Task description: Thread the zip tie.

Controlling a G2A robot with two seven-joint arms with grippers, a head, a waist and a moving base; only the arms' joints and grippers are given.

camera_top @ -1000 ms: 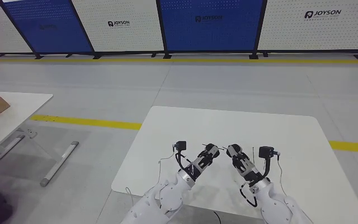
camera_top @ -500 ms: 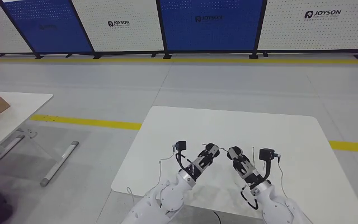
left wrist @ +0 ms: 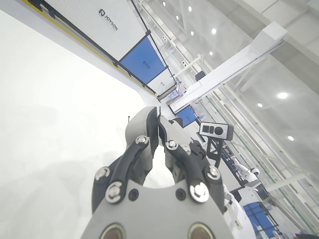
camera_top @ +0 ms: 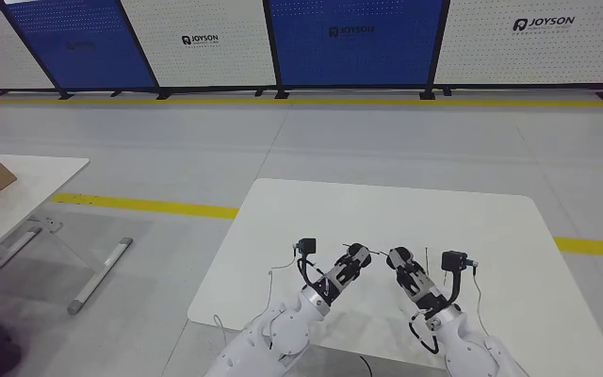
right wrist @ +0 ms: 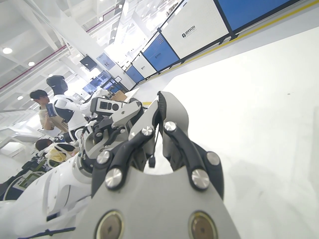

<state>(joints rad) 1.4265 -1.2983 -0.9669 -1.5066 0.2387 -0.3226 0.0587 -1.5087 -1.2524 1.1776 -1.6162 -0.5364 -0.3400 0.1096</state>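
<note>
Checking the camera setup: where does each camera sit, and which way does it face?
Top view: above the arms, facing down at the table; shows forearms, left gripper, right gripper.
Left wrist view: on the left wrist, facing along the shut left gripper.
Right wrist view: on the right wrist, facing along the right gripper, shut on the zip tie.
Shared: both wrist views show the table and the other arm's camera.

zip tie (right wrist: 155, 140): thin black strap | held in the air, spanning the short gap between both grippers | one part pinched in the right gripper (right wrist: 160, 98), small head hanging free below its pads | tip pinched in the left gripper (left wrist: 158, 112), poking just past the fingertips
</note>
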